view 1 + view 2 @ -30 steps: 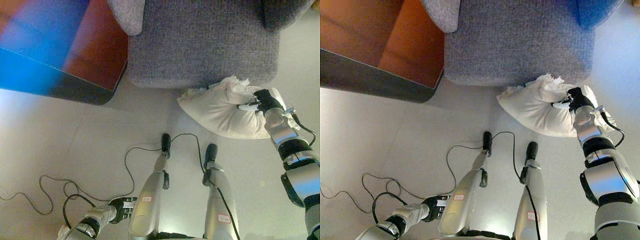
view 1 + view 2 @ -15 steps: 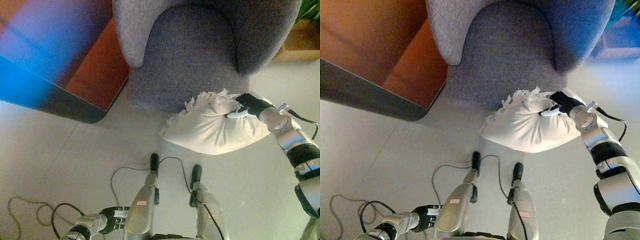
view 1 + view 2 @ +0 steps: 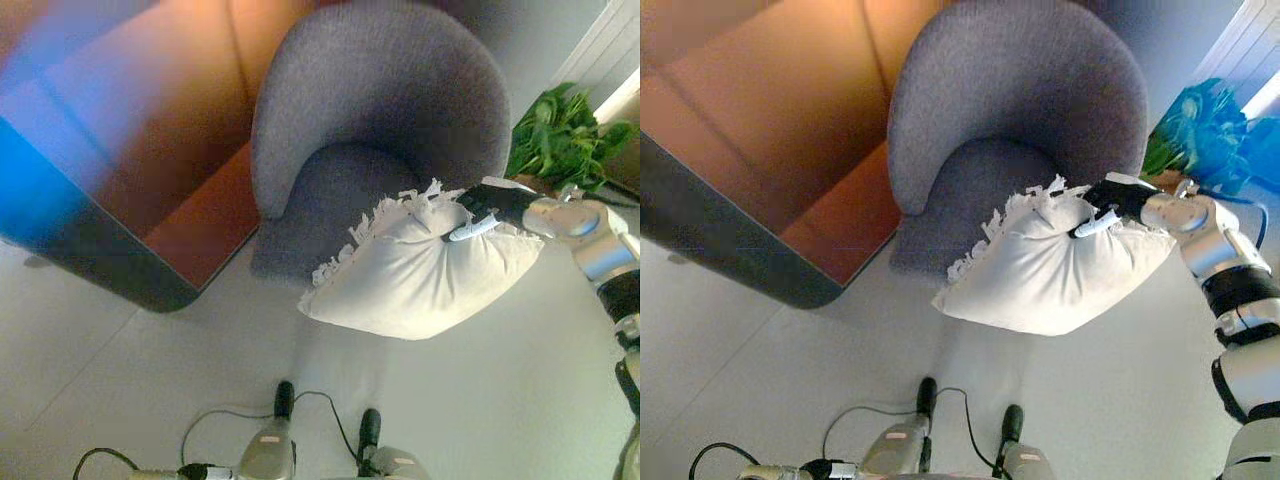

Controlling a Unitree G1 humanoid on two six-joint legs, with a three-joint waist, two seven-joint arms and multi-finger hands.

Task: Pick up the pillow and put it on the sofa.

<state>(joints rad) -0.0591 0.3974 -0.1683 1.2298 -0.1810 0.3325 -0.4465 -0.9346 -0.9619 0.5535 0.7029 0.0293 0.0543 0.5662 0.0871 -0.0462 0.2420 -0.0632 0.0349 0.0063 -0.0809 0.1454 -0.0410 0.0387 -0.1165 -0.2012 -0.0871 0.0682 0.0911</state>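
Note:
A white pillow with a frilled edge hangs in the air, just in front of the grey round-backed sofa chair and overlapping the front of its seat. My right hand comes in from the right and is shut on the pillow's upper right edge, bunching the fabric. The pillow sags down and to the left from that grip. My left hand barely shows at the bottom edge, low at my side and away from the pillow.
A reddish-brown wooden table with a dark edge stands left of the sofa chair, close to its side. A green potted plant stands at the right behind my right arm. Pale floor spreads below.
The pillow has come up off the floor and now hangs before the sofa chair's seat, still in my right hand. The view has swung up, so the chair's back shows.

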